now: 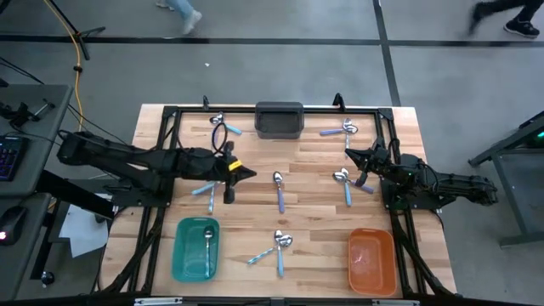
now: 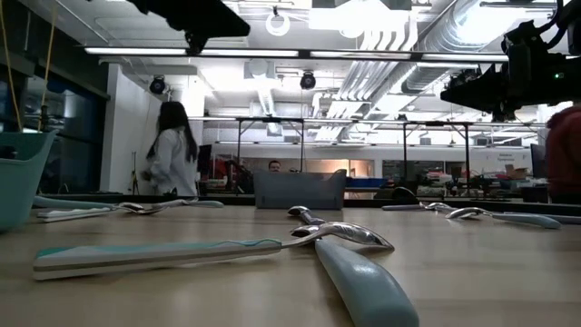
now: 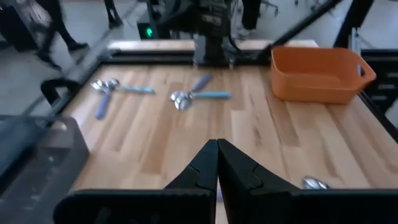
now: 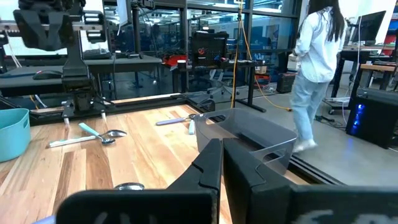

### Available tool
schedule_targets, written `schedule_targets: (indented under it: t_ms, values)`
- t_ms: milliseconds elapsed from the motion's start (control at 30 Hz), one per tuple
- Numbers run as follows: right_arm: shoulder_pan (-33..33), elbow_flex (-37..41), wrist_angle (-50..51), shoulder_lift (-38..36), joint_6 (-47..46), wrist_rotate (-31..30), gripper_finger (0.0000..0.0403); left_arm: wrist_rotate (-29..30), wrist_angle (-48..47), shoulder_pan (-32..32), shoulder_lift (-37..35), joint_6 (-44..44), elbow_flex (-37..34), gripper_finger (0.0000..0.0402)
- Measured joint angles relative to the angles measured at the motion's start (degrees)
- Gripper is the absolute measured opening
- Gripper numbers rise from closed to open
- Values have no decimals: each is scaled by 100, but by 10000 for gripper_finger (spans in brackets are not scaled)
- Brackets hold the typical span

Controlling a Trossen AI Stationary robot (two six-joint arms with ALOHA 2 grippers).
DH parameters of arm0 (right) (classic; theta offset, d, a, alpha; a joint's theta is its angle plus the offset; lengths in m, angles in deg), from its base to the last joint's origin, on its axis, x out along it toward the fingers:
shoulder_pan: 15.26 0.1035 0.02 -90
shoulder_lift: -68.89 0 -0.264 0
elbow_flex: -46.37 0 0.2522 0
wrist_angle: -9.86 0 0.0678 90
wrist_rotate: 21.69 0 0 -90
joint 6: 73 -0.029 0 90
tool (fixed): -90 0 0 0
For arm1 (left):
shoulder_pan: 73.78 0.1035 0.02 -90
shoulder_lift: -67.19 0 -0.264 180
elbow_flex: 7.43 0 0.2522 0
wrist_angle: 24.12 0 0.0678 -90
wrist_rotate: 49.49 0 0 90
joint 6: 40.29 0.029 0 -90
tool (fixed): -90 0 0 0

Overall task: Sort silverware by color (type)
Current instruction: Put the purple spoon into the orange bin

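Both the left hand (image 1: 248, 173) and right hand (image 1: 351, 154) are held pinched closed and empty above the worktop (image 1: 310, 200), spoons (image 1: 280, 189) lie scattered mid-worktop, one is seen in the teal bin (image 1: 195, 251), so the next pick is judged pending, jaws needing opening first.

— What sort of place is shown?
— A robotics lab: exposed ceiling ducts (image 2: 408, 36), rows of workstations and a wooden bench (image 1: 314, 170) framed in black are seen.
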Motion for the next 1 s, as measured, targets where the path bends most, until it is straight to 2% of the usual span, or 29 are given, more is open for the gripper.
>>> schedule_targets:
  t_ms: [133,300,533,733,1000]
  values:
    - [2,-2,1,0,0,2,0,-493,395,220,239,169,0,0]
    - [1,0,-1,0,0,1,0,-1512,990,547,867,496,0,0]
    - [2,0,0,0,0,2,0,-2749,2636,997,2007,596,0,0]
    - [1,-1,0,0,0,1,0,-2997,3873,1132,2752,424,0,0]
    - [-5,0,-5,0,0,2,0,-3010,4023,1121,2956,369,-4,0]
